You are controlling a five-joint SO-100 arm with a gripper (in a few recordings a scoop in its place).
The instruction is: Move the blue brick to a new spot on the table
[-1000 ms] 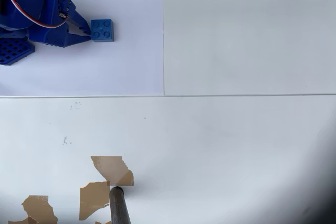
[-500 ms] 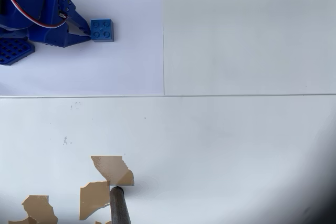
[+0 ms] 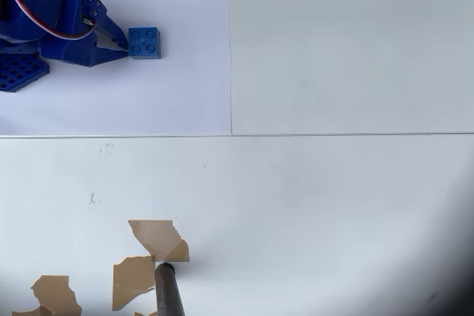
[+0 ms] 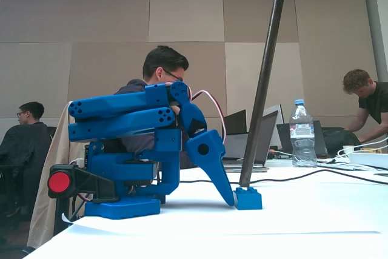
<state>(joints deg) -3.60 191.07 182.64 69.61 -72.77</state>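
Nothing has moved since a second ago: the gripper (image 3: 118,44) still rests with its tip against the left side of the brick (image 3: 144,42) in the overhead view. The fingers are closed. The brick sits flat on the table (image 3: 333,197), near the top left corner in that view. It is small, square, blue plastic, with four round bumps on top.

A dark metal pole (image 4: 260,89) stands close behind the brick (image 4: 248,198) in the fixed view, leaning up to the ceiling frame. The blue arm (image 4: 133,144) is folded low.

The table is smooth and white with thin lines and brown chipped patches (image 3: 157,238). Behind it are people at laptops, a water bottle (image 4: 301,133), and a tan panel wall.
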